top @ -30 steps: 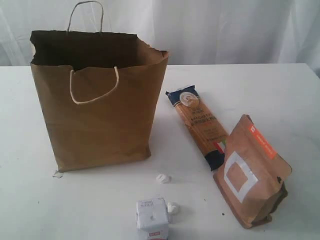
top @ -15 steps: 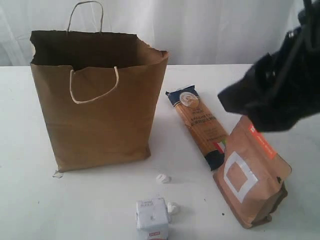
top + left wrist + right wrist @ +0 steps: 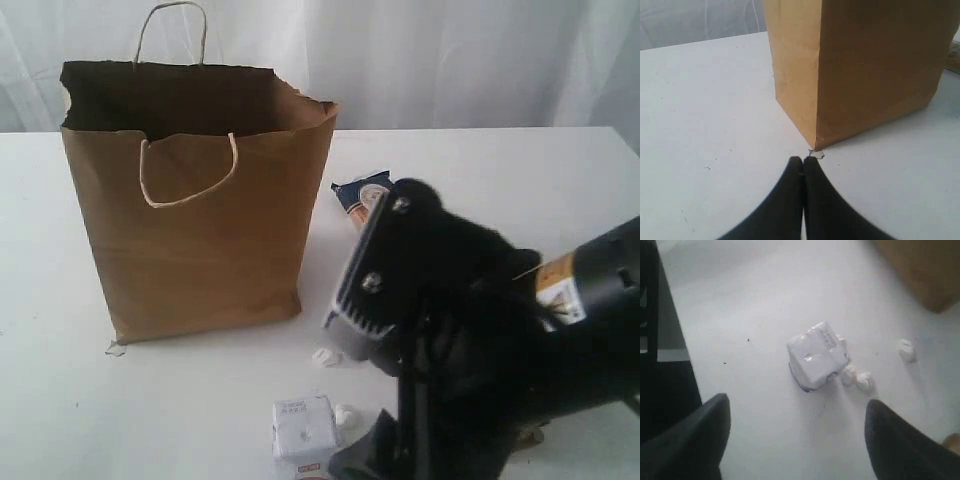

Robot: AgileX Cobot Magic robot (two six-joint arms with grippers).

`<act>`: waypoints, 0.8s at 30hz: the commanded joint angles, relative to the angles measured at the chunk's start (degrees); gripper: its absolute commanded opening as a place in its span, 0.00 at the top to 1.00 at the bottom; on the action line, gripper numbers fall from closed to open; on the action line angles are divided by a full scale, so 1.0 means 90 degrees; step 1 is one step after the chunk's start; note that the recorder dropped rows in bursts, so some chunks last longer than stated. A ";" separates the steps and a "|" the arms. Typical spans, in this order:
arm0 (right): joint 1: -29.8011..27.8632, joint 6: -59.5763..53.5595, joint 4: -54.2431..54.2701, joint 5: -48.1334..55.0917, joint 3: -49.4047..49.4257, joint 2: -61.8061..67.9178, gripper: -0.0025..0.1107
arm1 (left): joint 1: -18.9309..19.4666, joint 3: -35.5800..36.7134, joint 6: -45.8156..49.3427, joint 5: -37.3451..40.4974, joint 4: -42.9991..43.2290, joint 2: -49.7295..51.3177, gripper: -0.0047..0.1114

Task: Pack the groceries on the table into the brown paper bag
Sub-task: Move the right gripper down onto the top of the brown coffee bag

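The brown paper bag [image 3: 195,210] stands open on the left of the table [image 3: 60,400]. The white carton [image 3: 303,427] stands near the front edge. My right arm [image 3: 450,320] fills the front right and hides the brown pouch and all but the top of the spaghetti packet [image 3: 358,190]. In the right wrist view my right gripper [image 3: 797,402] is open above the table, with the white carton [image 3: 816,355] just ahead of it. My left gripper [image 3: 803,161] is shut and empty, well above the table, with the bag [image 3: 865,65] ahead of it. No jars or bottle show.
Small white lumps lie beside the carton [image 3: 856,377] and between carton and bag [image 3: 322,356]. A scrap of tape [image 3: 817,154] sticks out at the bag's corner. The table's edge drops to a dark area [image 3: 660,365] near my right gripper.
My right arm has swung in from the upper right and down to the front, now covering the pouch and most of the spaghetti packet. Bag and carton have not moved.
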 commanded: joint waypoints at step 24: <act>-0.1683 0.4069 -0.3474 0.0826 -0.0699 -0.0050 0.36 | 0.0033 0.0025 -0.0037 0.0012 -0.0031 -0.0031 0.96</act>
